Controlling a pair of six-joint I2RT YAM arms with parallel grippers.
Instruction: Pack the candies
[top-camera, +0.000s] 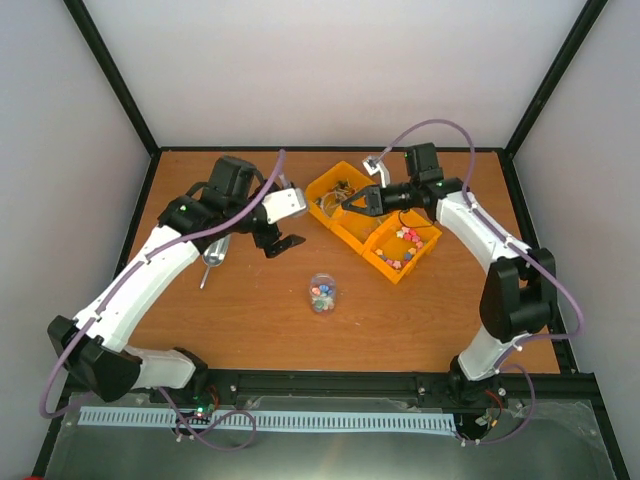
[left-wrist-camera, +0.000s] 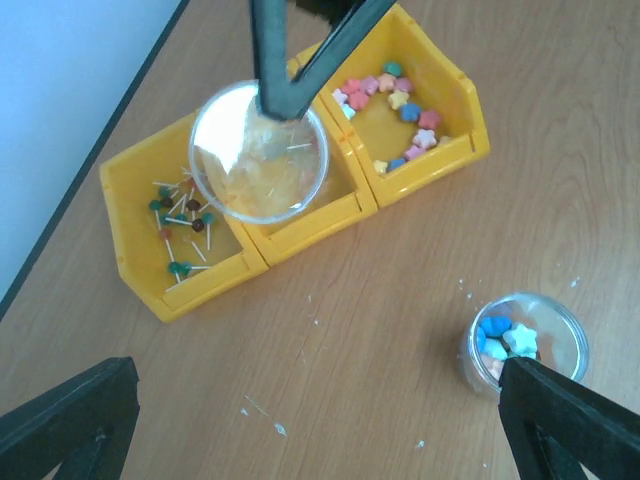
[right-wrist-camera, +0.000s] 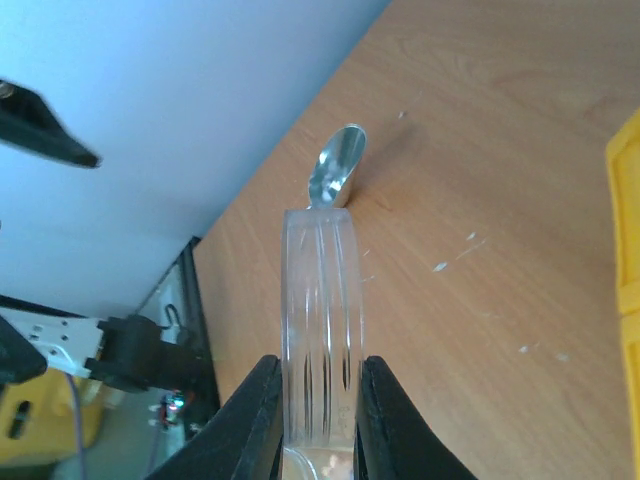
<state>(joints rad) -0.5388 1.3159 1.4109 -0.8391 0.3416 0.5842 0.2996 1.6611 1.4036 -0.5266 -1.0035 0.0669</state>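
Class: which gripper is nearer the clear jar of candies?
Left. The left gripper hangs open close by the jar; the right gripper, holding a clear lid, is farther off over the yellow bins.

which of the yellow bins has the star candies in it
The end bin on the right arm's side, holding pastel star candies. The other end bin holds small lollipops; the middle one sits behind the clear lid the right gripper holds.

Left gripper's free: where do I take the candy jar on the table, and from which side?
Grip the candy jar across its round side wall, coming from the left arm's side, where the open left gripper hangs. It stands upright with its mouth open, so a side grip should keep the candies in and the rim free.
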